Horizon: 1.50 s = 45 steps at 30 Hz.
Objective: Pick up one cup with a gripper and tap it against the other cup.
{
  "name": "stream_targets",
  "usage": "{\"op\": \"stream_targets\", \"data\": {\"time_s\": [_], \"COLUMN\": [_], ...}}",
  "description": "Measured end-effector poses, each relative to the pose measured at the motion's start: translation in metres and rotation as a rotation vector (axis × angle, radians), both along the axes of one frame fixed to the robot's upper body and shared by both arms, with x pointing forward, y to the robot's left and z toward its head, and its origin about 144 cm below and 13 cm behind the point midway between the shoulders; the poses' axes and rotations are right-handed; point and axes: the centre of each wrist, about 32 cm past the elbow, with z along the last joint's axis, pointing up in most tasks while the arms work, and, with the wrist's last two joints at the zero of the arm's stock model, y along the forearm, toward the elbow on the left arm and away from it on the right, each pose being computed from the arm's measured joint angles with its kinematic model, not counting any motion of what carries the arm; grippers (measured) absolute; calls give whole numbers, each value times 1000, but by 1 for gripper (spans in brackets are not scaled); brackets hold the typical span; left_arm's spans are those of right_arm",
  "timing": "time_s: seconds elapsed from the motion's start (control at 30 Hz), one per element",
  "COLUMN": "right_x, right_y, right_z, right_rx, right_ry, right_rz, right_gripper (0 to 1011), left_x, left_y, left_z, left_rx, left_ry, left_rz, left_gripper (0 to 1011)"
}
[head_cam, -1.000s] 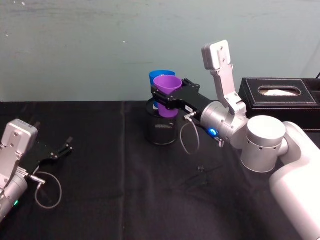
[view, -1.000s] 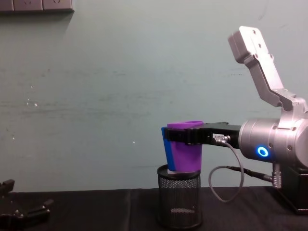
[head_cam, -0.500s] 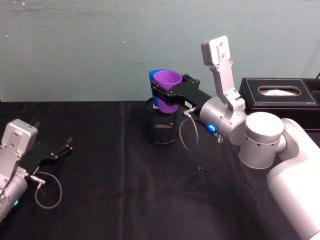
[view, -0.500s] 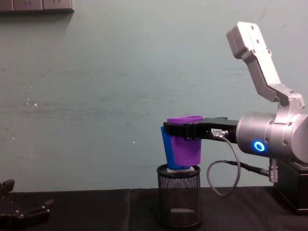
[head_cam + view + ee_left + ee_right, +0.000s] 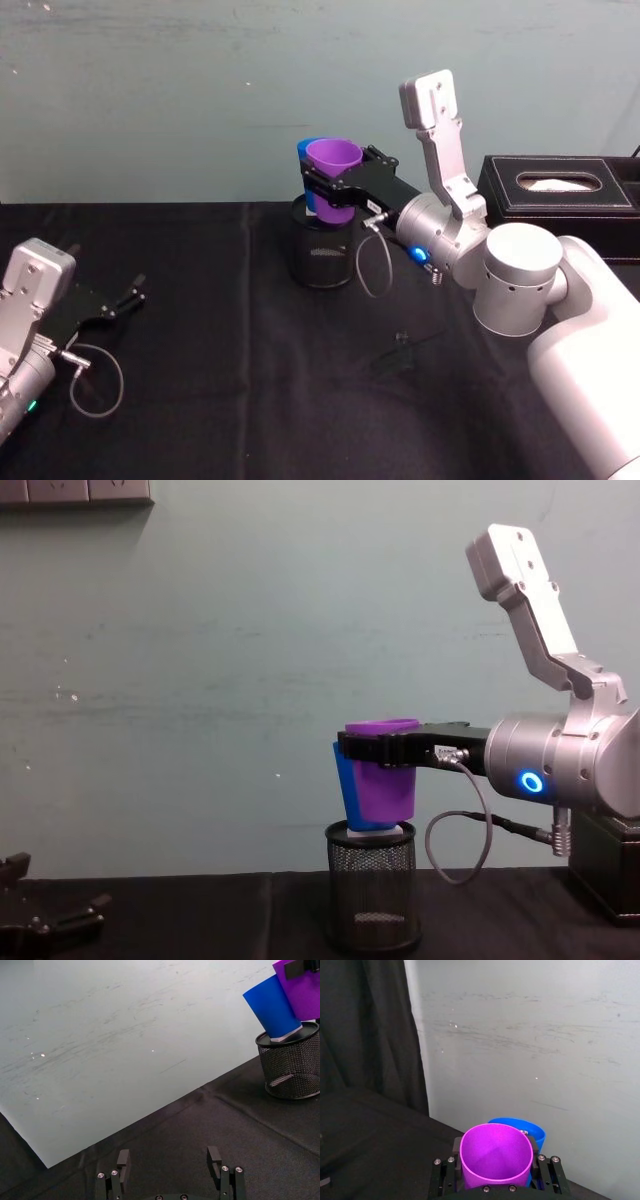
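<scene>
The purple cup hides most of the blue cup (a sliver of rim shows); whether they touch is unclear. The pale thing beneath the blue cup is unidentifiable. The left pincer is cropped below its fingers.

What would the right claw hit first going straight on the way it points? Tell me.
Most likely the blue cup. The right claw, shut on the purple cup, points toward the wall, and the blue cup stands on top of the mesh holder just beyond. Whether the cups already touch is unclear.
</scene>
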Motion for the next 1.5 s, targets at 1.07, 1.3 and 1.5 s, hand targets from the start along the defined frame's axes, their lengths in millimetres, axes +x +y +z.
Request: {"op": "stream_targets", "data": {"time_s": [1.07, 1.3, 1.5], "right_x": [13, 13, 13], "right_y": [2, 2, 2], "right_z": [2, 2, 2], "right_rx": [12, 12, 12], "right_ry": [-23, -23, -23], "right_rz": [-10, -9, -9], "right_gripper": [735, 734, 734], "left_x": [0, 0, 0], "left_y": [0, 0, 0], "left_z": [0, 0, 0], "left_rx": [0, 0, 0], "left_ry": [0, 0, 0], "left_rz": [0, 0, 0], "left_gripper": [1000, 1000, 1000]}}
